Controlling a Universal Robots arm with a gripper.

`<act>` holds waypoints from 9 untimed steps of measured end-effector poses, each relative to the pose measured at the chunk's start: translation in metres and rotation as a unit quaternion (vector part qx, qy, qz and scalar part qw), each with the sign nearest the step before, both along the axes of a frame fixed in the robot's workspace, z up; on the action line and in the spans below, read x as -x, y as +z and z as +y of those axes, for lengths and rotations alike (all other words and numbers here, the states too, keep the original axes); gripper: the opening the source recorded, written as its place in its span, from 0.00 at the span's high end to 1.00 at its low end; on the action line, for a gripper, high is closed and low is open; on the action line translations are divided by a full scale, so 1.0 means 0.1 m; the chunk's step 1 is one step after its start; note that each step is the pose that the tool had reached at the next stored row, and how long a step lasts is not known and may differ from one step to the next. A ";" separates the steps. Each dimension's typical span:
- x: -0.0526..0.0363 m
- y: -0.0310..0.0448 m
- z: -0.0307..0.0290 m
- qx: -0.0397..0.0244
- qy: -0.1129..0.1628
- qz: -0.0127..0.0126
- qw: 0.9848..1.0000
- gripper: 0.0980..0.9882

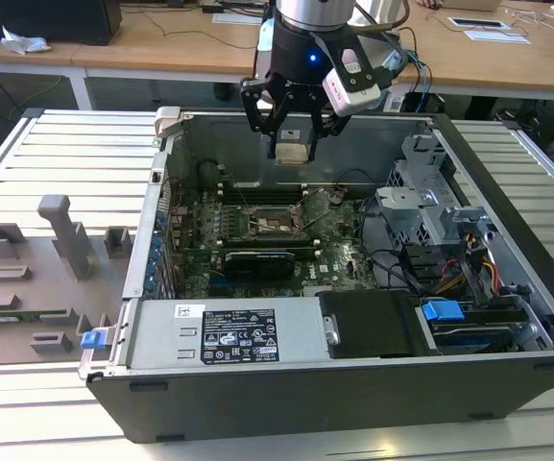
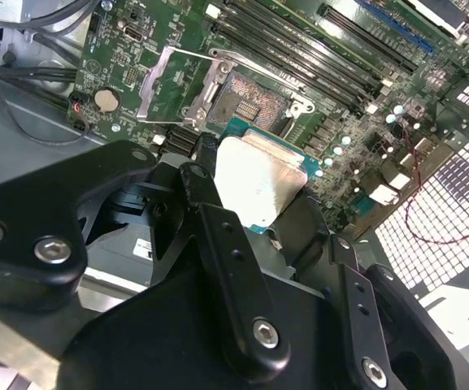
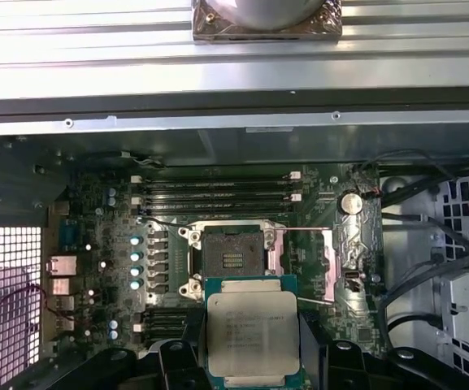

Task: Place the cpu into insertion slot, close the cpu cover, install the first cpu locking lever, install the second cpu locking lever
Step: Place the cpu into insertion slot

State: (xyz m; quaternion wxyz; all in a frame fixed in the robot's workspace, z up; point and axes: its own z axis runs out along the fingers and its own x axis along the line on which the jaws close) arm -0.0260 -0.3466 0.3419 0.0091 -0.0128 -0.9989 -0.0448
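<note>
My gripper (image 1: 292,152) hangs inside the open computer case, above the motherboard, shut on the cpu (image 1: 292,154). In both wrist views the cpu (image 3: 253,333) (image 2: 258,183) is a flat silver square with a green rim, clamped at its edges between the black fingers (image 3: 177,357) (image 2: 197,191). The insertion slot (image 1: 275,223) (image 3: 232,260) (image 2: 246,101) lies below with its dark centre bare. The cpu is well above the slot and offset to one side of it. The cpu cover (image 3: 311,268) (image 2: 165,85), a silver frame, is swung open beside the slot.
Long black memory slots (image 3: 218,191) run along one side of the socket, and a long black card (image 1: 257,261) lies on the near side. The case walls (image 1: 166,182), a drive cage (image 1: 430,206) and cables (image 1: 392,264) hem the board in. Grey fixtures (image 1: 65,235) stand at the exterior view's left.
</note>
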 end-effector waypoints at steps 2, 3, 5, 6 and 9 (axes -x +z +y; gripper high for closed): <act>0.000 -0.011 0.000 0.000 0.000 0.000 1.000 0.50; 0.000 -0.018 0.000 0.000 0.000 0.000 1.000 0.50; 0.000 -0.033 0.000 0.000 0.000 0.000 1.000 0.50; 0.000 -0.042 0.000 0.000 0.000 0.000 1.000 0.50; 0.000 -0.057 0.000 0.000 0.000 0.000 1.000 0.50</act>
